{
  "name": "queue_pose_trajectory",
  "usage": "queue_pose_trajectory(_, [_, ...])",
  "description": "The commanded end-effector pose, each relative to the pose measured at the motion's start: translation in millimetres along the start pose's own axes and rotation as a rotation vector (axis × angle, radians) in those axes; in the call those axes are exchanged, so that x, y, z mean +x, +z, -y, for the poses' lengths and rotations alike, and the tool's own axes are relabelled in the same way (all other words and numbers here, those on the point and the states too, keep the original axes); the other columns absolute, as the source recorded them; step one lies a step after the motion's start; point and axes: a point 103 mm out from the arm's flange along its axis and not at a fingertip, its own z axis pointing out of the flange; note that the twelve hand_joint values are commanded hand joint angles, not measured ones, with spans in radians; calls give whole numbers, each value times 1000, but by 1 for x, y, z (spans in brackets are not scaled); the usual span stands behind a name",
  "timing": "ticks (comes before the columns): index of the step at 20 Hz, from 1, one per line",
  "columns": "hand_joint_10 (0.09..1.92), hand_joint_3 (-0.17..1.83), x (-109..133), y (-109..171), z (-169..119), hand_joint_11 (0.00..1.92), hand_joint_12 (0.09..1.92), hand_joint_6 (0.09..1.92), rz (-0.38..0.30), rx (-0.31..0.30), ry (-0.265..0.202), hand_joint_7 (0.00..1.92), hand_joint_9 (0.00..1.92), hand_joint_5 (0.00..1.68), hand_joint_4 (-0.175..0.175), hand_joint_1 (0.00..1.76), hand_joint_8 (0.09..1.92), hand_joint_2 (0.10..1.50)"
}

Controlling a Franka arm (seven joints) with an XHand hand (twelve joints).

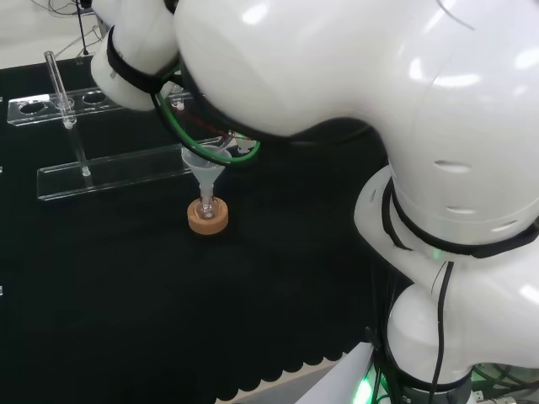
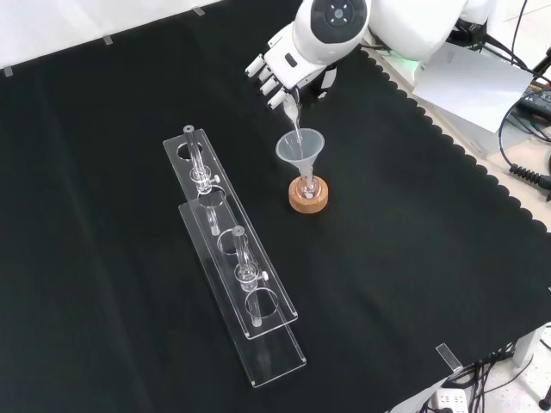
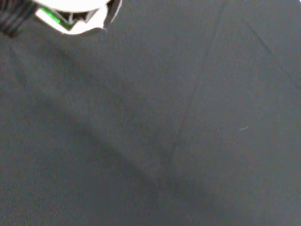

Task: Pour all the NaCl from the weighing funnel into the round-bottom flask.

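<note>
Upper centre of the front view: the hand [image 2: 277, 70], half hidden behind the arm's grey-capped link [image 2: 331, 26], curls its fingers round the weighing funnel [image 2: 293, 116]. Its long axis tilts steeply, tip down into the clear funnel [image 2: 300, 151] atop the flask [image 2: 307, 185] on a cork ring [image 2: 308, 199]. The flask's bulb is hard to make out.

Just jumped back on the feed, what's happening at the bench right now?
The hand is holding a clear weighing funnel tipped down, its tip over the mouth of a larger funnel. That funnel sits in the neck of a flask on a cork ring on the black cloth. One clear two-tier rack lies to the left in the front view. I can't make out any powder.
</note>
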Motion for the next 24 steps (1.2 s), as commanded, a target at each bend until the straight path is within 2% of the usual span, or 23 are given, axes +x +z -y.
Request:
queue_pose_trajectory(1, [369,875,2,-4,1,796,1084,941,39,-4,-2,990,1170,1181,175,1110,636,587])
queue_pose_trajectory(6, [367,874,7,-10,1,796,1084,940,59,-13,-3,990,1170,1181,175,1111,636,587])
queue_pose_trajectory(14, [364,873,-1,-3,2,797,1083,938,64,-20,-12,990,1171,1182,175,1111,636,588])
queue_pose_trajectory(17, [363,873,8,-13,2,797,1083,938,87,-15,-12,990,1171,1182,175,1111,636,588])
queue_pose_trajectory(24, [361,872,-3,-5,3,797,1082,936,97,-20,-15,988,1172,1183,175,1111,635,588])
